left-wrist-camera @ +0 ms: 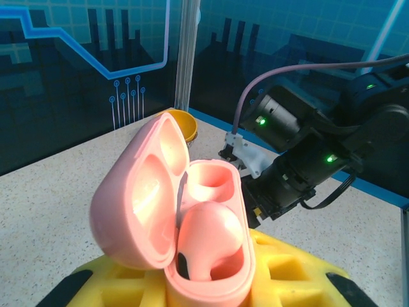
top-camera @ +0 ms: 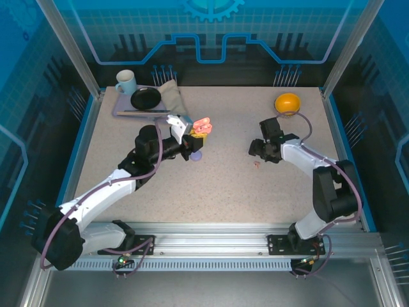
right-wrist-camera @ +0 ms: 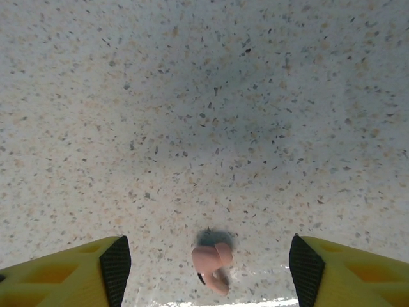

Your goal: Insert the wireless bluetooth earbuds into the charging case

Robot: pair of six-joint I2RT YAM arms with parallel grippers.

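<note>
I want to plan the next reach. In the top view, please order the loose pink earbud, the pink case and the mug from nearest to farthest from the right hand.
1. Loose pink earbud: on the table, right beside the right hand.
2. Pink case: open, held by the left hand, left of centre.
3. Mug: far-left corner of the table.

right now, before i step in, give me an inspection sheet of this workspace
surface: speckled table, no spills seen
job's things: pink case open, seated earbud in it, second socket empty; loose earbud on table
clutter: orange bowl, tray with mug, black plate, cloth
grippers: left gripper shut on pink case; right gripper open, fingers either side of loose earbud
cables: purple cable along right arm
surroundings: blue patterned walls, metal frame
</note>
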